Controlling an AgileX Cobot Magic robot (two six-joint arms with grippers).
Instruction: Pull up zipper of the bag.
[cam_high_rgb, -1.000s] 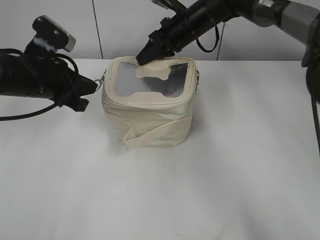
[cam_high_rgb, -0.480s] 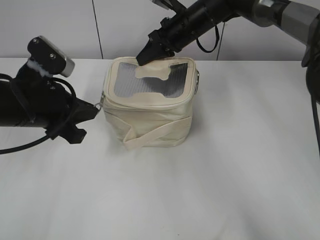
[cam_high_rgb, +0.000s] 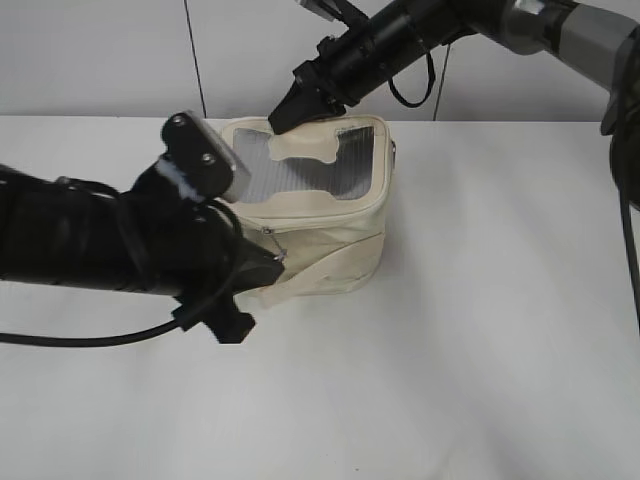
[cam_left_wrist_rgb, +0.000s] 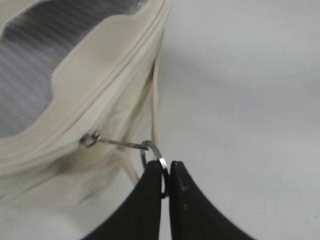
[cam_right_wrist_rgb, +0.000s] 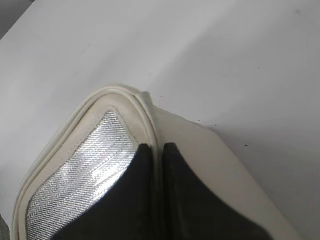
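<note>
The cream bag (cam_high_rgb: 340, 245) stands mid-table, its grey mesh top panel (cam_high_rgb: 300, 165) with a bone-shaped patch facing up. My left gripper (cam_high_rgb: 275, 262) is at the bag's front and is shut on the silver ring of the zipper pull (cam_left_wrist_rgb: 152, 152). The pull's slider (cam_left_wrist_rgb: 90, 138) sits on the cream zip line (cam_left_wrist_rgb: 127, 67) around the top rim. My right gripper (cam_high_rgb: 283, 115) is at the bag's far top edge and is shut on the bag's rim (cam_right_wrist_rgb: 150, 120). The bag tilts a little.
The white table (cam_high_rgb: 480, 350) runs all round the bag. A grey wall with a dark seam (cam_high_rgb: 195, 60) stands behind. My left arm (cam_high_rgb: 90, 245) lies across the table's left side.
My left gripper has swung from the bag's left side round to its front, dragging the zipper pull along the rim. The right gripper has stayed on the far edge.
</note>
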